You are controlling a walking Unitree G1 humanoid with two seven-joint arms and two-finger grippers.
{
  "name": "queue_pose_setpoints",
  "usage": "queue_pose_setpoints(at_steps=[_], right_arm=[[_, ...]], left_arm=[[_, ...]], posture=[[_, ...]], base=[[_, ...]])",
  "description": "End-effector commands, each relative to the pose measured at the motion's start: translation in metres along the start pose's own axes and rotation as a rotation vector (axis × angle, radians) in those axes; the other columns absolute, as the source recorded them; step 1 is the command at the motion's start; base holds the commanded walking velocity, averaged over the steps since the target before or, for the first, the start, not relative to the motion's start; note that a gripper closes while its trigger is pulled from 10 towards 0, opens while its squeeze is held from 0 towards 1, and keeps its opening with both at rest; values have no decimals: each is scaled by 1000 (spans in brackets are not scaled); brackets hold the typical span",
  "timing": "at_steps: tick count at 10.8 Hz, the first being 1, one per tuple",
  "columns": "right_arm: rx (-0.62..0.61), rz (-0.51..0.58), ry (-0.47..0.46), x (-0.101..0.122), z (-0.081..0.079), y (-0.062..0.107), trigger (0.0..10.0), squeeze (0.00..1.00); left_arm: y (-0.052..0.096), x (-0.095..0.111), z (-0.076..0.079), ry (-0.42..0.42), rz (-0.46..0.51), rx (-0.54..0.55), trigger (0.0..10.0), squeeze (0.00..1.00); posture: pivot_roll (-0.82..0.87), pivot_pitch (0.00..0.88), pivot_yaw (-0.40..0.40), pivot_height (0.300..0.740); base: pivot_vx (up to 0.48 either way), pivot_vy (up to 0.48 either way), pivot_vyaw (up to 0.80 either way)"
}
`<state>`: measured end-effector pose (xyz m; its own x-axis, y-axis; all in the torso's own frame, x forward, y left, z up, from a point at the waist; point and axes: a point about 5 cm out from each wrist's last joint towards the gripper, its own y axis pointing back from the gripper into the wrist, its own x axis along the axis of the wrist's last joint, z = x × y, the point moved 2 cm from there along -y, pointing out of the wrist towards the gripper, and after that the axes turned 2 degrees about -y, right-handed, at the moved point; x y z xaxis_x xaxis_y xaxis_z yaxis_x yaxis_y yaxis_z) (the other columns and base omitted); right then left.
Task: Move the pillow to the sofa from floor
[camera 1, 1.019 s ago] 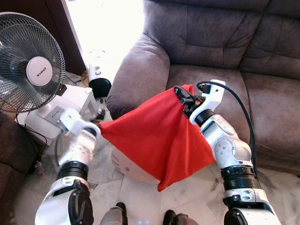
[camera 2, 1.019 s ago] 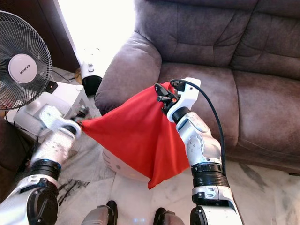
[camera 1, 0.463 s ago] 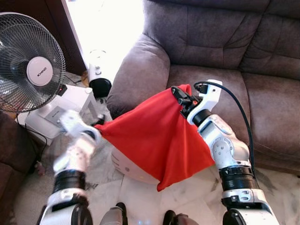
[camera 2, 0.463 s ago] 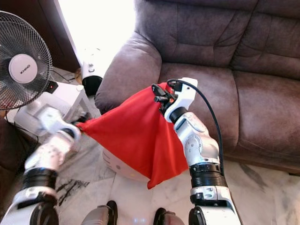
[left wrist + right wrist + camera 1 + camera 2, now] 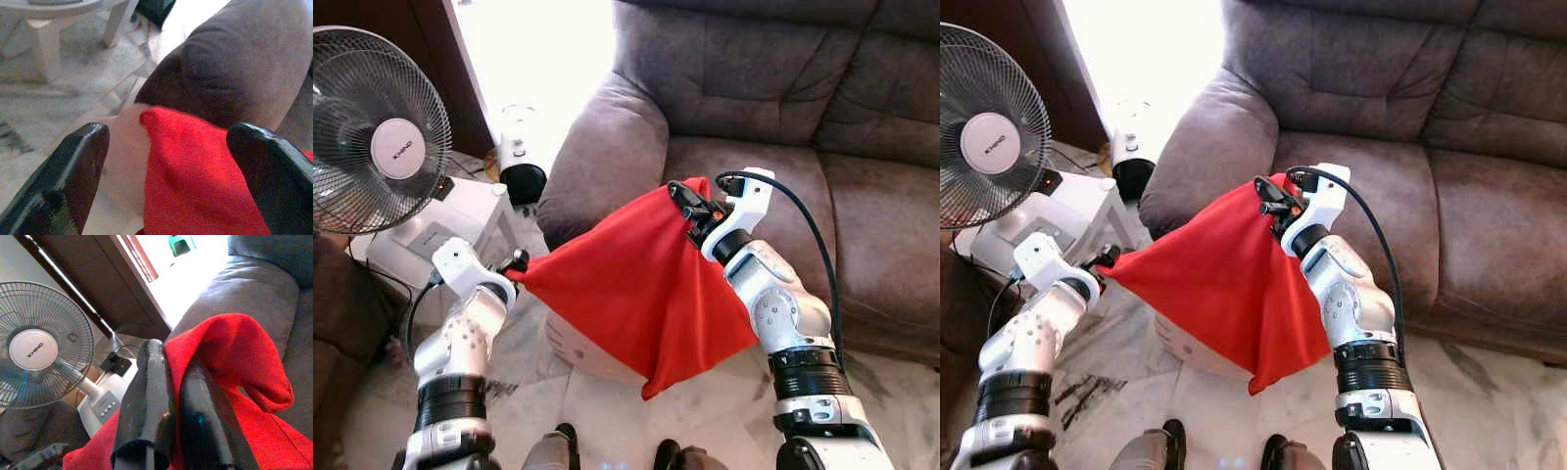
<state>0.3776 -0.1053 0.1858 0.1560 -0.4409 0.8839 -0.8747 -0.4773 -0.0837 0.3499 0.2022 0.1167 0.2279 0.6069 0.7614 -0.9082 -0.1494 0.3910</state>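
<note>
right gripper pinches the red pillow by its corner just before the sofa seat; left gripper spread apart at its opposite corner

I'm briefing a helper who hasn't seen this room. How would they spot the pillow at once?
Find the brown sofa; in front of its left armrest hangs the red pillow, limp cloth. The right gripper pinches its top corner; the left gripper is open at its side corner. Nothing else here is red.
</note>
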Motion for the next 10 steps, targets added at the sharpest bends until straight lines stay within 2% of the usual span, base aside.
queue_pose_setpoints(at_steps=[1, 3, 4, 5, 9, 10], right_arm=[[76, 127, 51, 32, -19, -3, 10000, 0], [84, 137, 52, 35, -22, -3, 10000, 0], [84, 140, 54, 37, -21, -3, 10000, 0], [82, 141, 57, 38, -21, -2, 10000, 0], [80, 139, 60, 37, -21, 0, 10000, 0], [82, 136, 59, 36, -22, 0, 10000, 0]], left_arm=[[4, -5, -6, -3, -24, 32, 10000, 0], [2, -18, -17, 20, -73, 89, 10000, 0], [0, -22, -17, 28, -85, 91, 10000, 0], [-4, -25, -14, 75, -88, 68, 10000, 0], [-14, -14, -10, 149, 36, -10, 10000, 0], [-17, -17, -12, 171, 40, -24, 10000, 0]], posture=[[115, 159, -37, 740], [109, 164, -36, 740], [100, 166, -36, 740], [95, 169, -38, 740], [79, 176, -41, 740], [77, 180, -43, 740]], base=[[0, 0, 0], [0, 0, 0], [0, 0, 0], [0, 0, 0], [0, 0, 0], [0, 0, 0]])
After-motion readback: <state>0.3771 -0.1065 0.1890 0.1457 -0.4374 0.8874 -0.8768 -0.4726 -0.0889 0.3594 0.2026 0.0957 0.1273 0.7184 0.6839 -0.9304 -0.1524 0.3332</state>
